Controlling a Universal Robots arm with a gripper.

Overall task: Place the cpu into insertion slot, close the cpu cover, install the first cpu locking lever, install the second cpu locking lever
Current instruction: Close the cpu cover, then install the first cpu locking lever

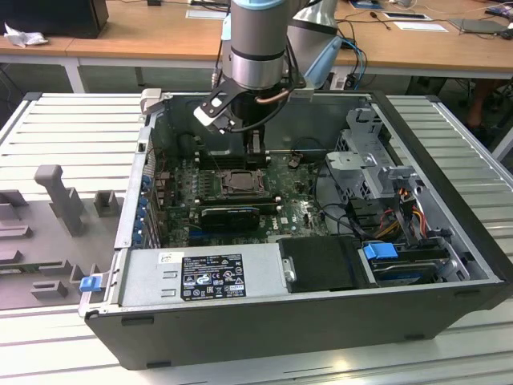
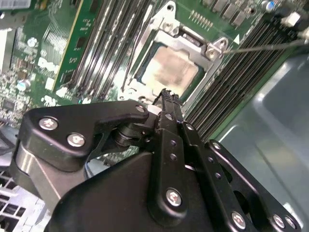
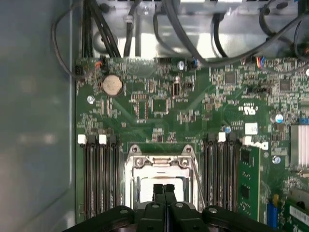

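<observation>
While our gripper (image 3: 163, 188) hangs clenched, empty, over the insertion slot (image 3: 129, 183), we find cpu (image 2: 169, 72) seated in it | cpu cover (image 3: 159, 163) lowered | levers (image 2: 270, 47) seemingly undone

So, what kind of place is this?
Probably a robotics lab or workshop: an open computer case sits on a slatted metal table, a robot arm reaches into it, and wooden desks with papers stand behind.

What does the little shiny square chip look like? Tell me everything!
The cpu is a small flat square with a dull silver-grey metal top. It lies flat on the green board, framed by the silvery cpu cover. The gripper, fingers shut, hangs by one edge; whether it touches the chip, I cannot tell.
</observation>
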